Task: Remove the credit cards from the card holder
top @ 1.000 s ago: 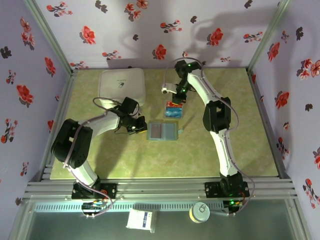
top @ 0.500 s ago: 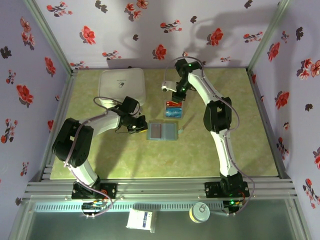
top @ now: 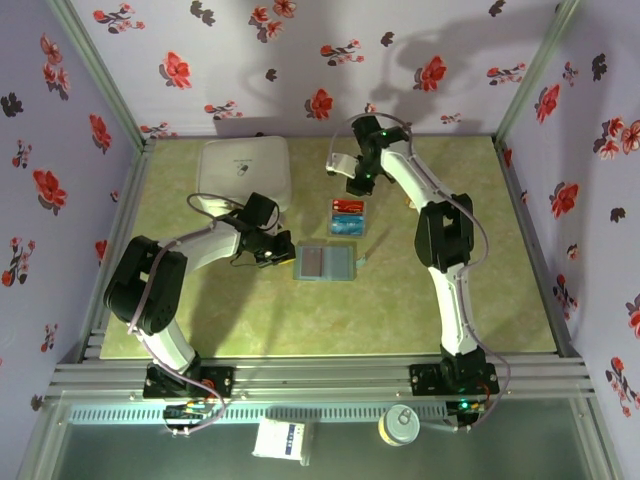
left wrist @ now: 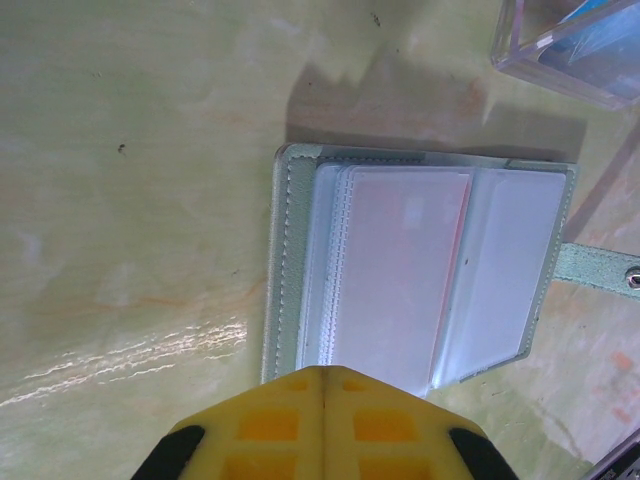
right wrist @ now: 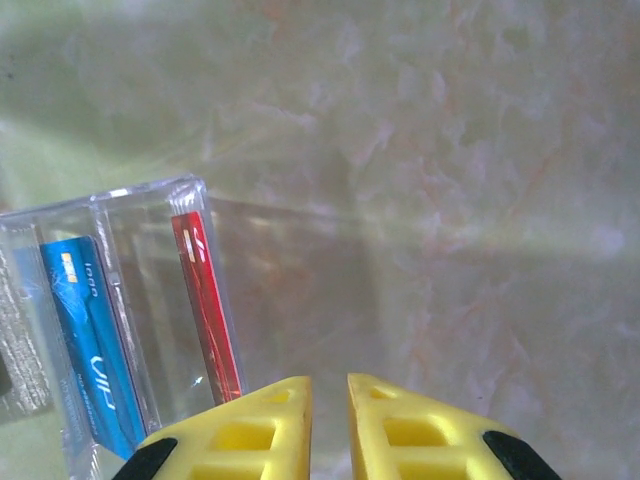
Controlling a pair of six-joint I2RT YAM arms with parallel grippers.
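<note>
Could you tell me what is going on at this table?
Cards are being taken out of a card holder. The left tool, shut, sits at the edge of the open card holder on the table. The blue card and red card stand in a clear tray, and the right tool, slightly parted and empty, hangs just beside that tray.

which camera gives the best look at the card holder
Left wrist: the card holder lies open close up, its clear sleeves plainly visible. Top external shows it small and flat on the table, beside the left gripper.
</note>
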